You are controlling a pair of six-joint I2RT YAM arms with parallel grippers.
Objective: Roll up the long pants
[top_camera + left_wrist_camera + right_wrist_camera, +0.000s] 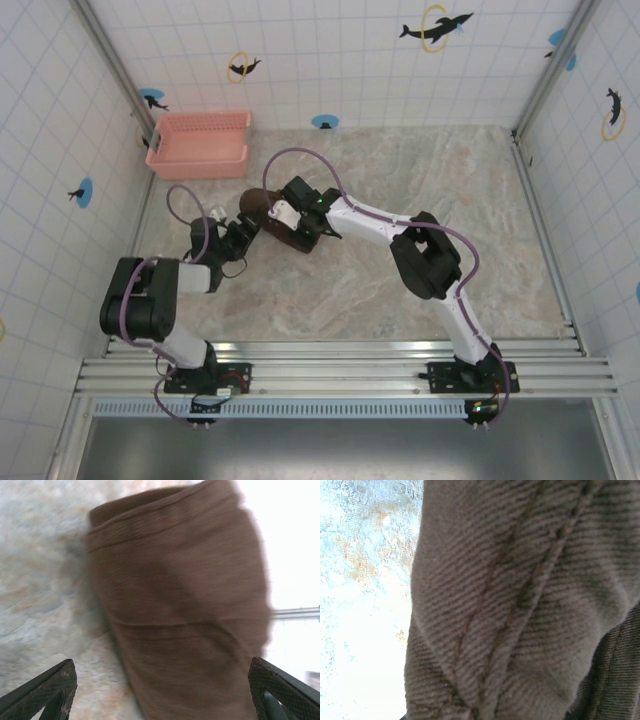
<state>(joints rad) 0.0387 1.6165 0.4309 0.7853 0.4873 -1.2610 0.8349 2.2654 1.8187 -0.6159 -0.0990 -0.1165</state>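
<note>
The long pants (257,204) lie as a compact dark brown roll on the marble table, left of centre. In the left wrist view the roll (180,605) stands straight ahead, and my left gripper (161,667) is open wide. Its dark fingers (55,685) sit at the two bottom corners, either side of the roll's near end. From above, the left gripper (243,232) is at the roll's near-left side. My right gripper (285,222) grips the roll. Its wrist view is close on ribbed brown cloth (510,605), with folds gathering at the bottom edge where the jaws pinch it.
A pink plastic basket (198,143) stands at the back left against the tiled wall. Bare marble tabletop (430,170) stretches right and back of the roll. Tiled walls close in the left, back and right sides. The right arm's elbow (428,255) rises mid-table.
</note>
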